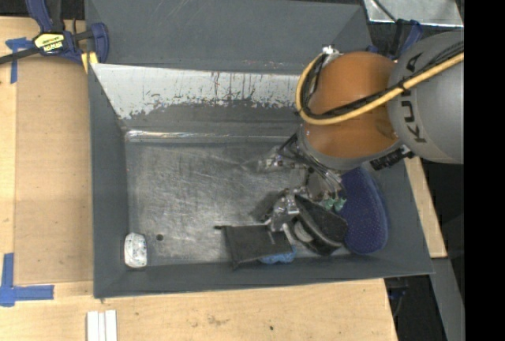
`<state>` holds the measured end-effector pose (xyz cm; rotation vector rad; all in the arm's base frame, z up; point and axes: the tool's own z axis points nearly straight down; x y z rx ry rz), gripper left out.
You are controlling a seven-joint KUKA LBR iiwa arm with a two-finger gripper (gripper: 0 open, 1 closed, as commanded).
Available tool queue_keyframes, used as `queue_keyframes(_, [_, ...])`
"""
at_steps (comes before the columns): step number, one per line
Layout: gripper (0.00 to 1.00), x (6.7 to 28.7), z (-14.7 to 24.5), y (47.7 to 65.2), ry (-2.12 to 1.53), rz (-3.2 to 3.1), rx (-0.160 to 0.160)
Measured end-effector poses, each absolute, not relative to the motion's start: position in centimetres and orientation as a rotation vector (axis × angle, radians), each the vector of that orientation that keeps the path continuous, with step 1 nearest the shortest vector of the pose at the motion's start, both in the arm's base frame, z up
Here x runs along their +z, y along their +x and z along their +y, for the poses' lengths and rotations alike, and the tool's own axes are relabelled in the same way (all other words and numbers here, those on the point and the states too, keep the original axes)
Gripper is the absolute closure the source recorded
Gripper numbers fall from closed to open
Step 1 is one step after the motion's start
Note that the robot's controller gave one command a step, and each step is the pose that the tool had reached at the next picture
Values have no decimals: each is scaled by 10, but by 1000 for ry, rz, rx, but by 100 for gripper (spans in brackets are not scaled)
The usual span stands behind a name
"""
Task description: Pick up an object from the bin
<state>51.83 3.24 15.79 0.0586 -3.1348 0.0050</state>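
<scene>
The gripper is low in the bin, down in a small heap of things. I cannot tell if it is wide or narrow, or if it has anything. Just below it lies a flat black piece, the nearest thing. To its right sits a big dark blue pad. Far to its left is a small silver lump. I think this is the grabbing step. Next it should take one thing and lift straight up.
</scene>
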Motion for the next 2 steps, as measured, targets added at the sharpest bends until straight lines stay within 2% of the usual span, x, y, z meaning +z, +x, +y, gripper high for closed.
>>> queue_keyframes(1, [0, 125, -65, 552, 61, -3147, 5])
queue_keyframes(2, [0, 143, -22, 507, -196, -3136, -2])
